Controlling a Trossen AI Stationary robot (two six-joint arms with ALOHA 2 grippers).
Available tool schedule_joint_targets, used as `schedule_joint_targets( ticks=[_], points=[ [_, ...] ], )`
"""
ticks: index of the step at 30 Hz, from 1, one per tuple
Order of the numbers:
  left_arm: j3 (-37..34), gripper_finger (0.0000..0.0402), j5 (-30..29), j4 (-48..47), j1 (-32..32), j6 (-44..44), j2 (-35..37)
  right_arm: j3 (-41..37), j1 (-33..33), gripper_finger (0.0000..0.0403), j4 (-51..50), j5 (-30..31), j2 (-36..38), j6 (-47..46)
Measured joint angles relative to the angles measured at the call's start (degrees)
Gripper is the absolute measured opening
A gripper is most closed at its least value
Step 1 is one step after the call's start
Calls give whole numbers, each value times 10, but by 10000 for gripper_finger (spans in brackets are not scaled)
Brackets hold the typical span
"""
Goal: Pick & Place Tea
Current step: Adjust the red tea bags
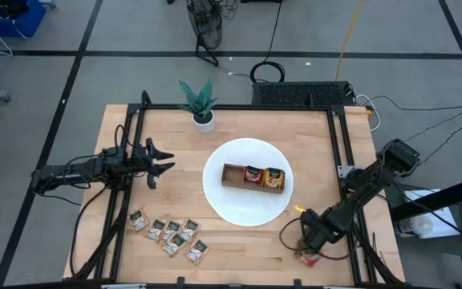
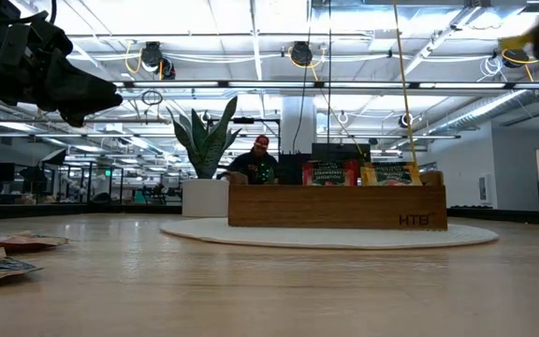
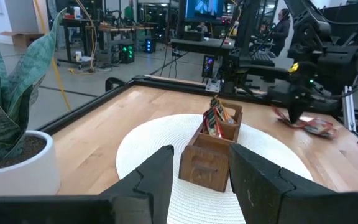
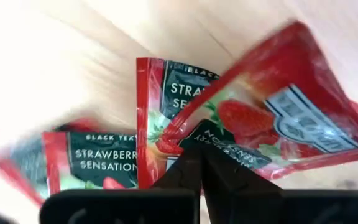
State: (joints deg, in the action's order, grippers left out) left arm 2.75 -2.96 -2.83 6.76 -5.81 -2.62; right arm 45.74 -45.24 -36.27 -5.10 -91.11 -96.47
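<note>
Four red tea sachets [image 1: 310, 257] lie near the table's front right corner. My right gripper [image 1: 306, 243] points down over them, shut on one red sachet [image 4: 278, 118]; three others [image 4: 166, 106] [image 4: 86, 158] lie beside it. A brown wooden tray [image 1: 253, 177] on a white round mat [image 1: 231, 205] holds a red and an orange-yellow sachet upright. Several pale beige sachets [image 1: 167, 233] lie at the near left. My left gripper [image 1: 163, 164] hovers open at the left, pointing level at the tray [image 3: 210, 155]. My right gripper pinches the red sachet by one edge [image 4: 213, 144] between its two fingertips, coming from above and pointing down. The sachet slants away from the fingers, over a neighbouring sachet. Whether its far end rests on the table I cannot tell.
A potted plant [image 1: 201, 108] in a white pot stands at the far edge, left of centre. Black frame rails [image 1: 339, 152] run along the table's sides. Bare wood lies between the mat and the red sachets. A person [image 2: 255, 164] sits in the room beyond the table.
</note>
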Motion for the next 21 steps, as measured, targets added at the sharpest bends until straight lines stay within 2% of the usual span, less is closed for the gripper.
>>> schedule_joint_targets(
  ticks=[6, 10, 16, 21],
  points=[
    [0, 157, 0, 0, 0, 0, 0, -1, 30, 1, 121, 157, -1, 130],
    [0, 157, 0, 0, 0, 0, 0, -4, 41, 1, 174, 229, -4, 220],
    [0, 157, 0, 0, 0, 0, 0, -4, 44, 1, 214, 304, -4, 318],
    [0, 157, 0, 0, 0, 0, 0, -4, 43, 1, 358, 306, -3, 479]
  ],
)
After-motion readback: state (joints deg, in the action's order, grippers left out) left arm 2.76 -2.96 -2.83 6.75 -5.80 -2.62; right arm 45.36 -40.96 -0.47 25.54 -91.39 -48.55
